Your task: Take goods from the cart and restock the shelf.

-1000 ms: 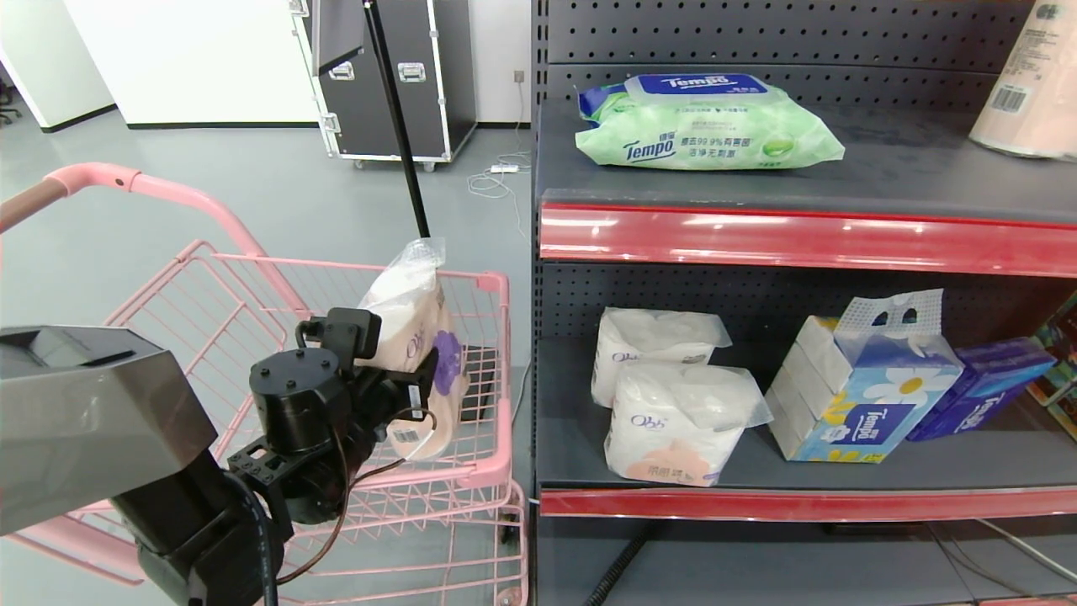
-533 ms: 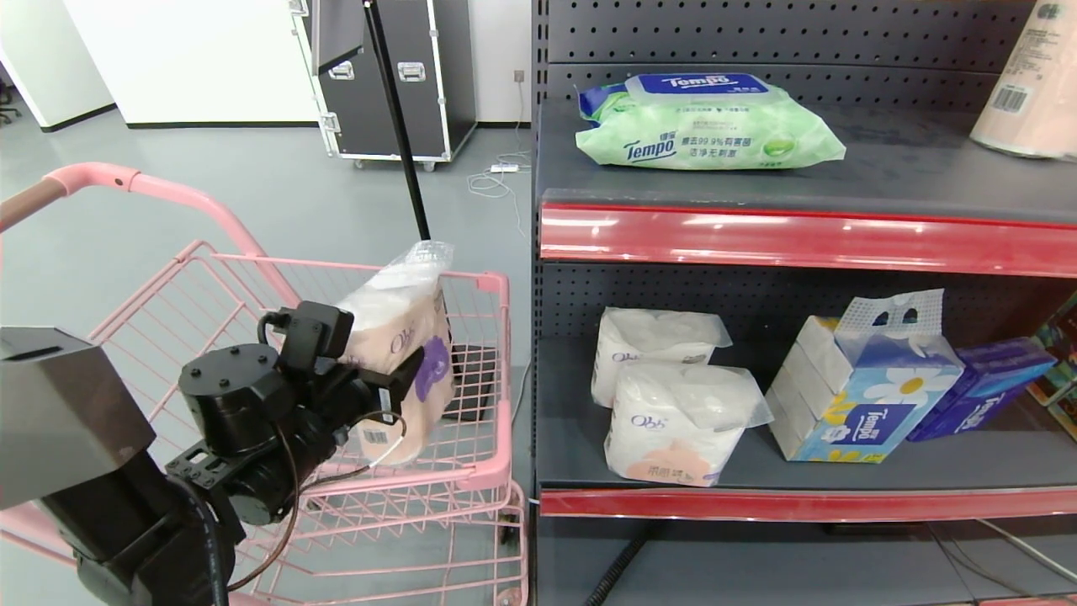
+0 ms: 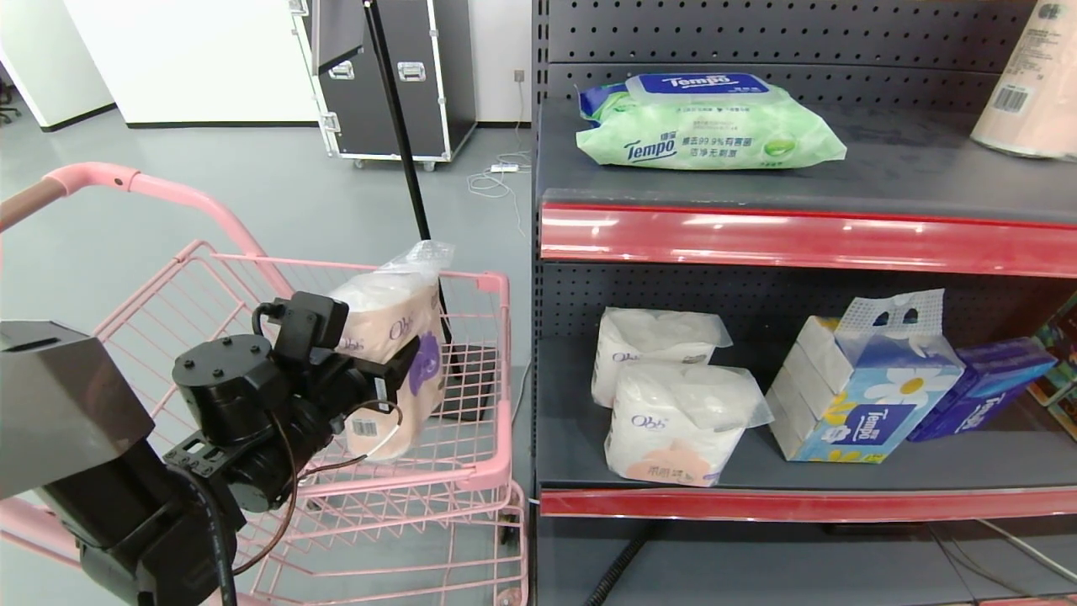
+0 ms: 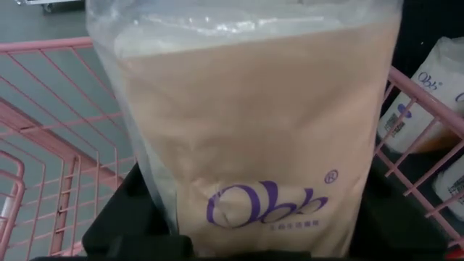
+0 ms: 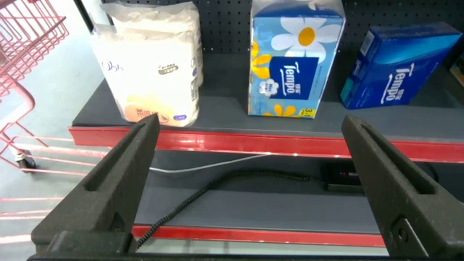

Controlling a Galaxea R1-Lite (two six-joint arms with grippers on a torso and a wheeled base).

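A pack of toilet rolls (image 3: 389,330) in clear wrap with a peach and purple label hangs tilted above the pink cart (image 3: 496,370), toward its right side. My left gripper (image 3: 383,379) is shut on the pack's middle. In the left wrist view the pack (image 4: 254,138) stands close between the dark fingers (image 4: 123,217). My right gripper (image 5: 250,181) is open and holds nothing; it faces the front of the lower shelf (image 5: 239,138). Two like packs (image 3: 673,421) stand at the left of that shelf (image 3: 757,475).
A blue flowered tissue bundle (image 3: 867,387) and a dark blue box (image 3: 980,396) fill the lower shelf's right. A green wipes pack (image 3: 707,126) lies on the upper shelf, with a pink roll pack (image 3: 1026,84) at its far right. A black pole (image 3: 404,143) rises behind the cart.
My left arm has drawn back to the left with the pack, which now sits a little higher and more upright over the cart. The shelf goods have not moved.
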